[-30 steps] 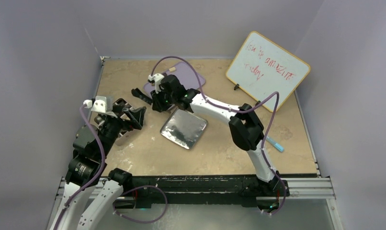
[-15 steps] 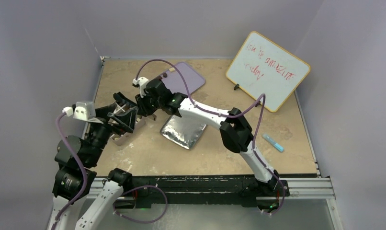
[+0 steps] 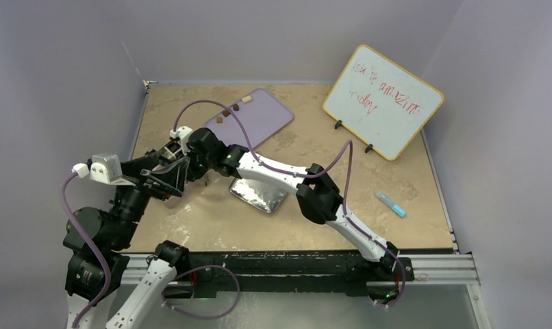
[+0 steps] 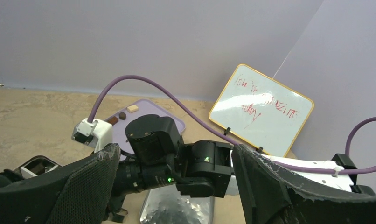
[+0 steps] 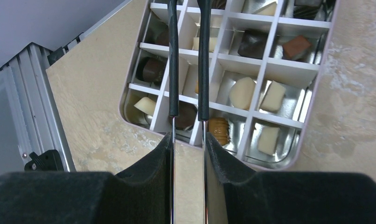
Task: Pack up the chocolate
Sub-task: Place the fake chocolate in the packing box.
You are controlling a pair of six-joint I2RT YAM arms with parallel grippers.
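Observation:
A white-divided box (image 5: 270, 65) holds several chocolates (image 5: 242, 92) in dark, caramel and cream colours. My right gripper (image 5: 188, 140) is shut on metal tongs (image 5: 203, 70). Their black tips hang just above the box's near cells, over a dark piece (image 5: 185, 117), with nothing visible between them. Four more chocolates (image 3: 227, 113) lie on the lilac tray (image 3: 263, 118). My left gripper (image 4: 174, 154) is wide open and empty, beside the right wrist. In the top view both grippers (image 3: 174, 171) overlap and hide most of the box.
The silver foil square (image 3: 259, 195) lies right of the box, under the right forearm. A whiteboard (image 3: 383, 99) stands at the back right. A blue pen (image 3: 391, 203) lies at the right. The left wall is close to the left arm.
My right arm swung left from the lilac tray to over the box with the tongs. My left arm drew back to the left.

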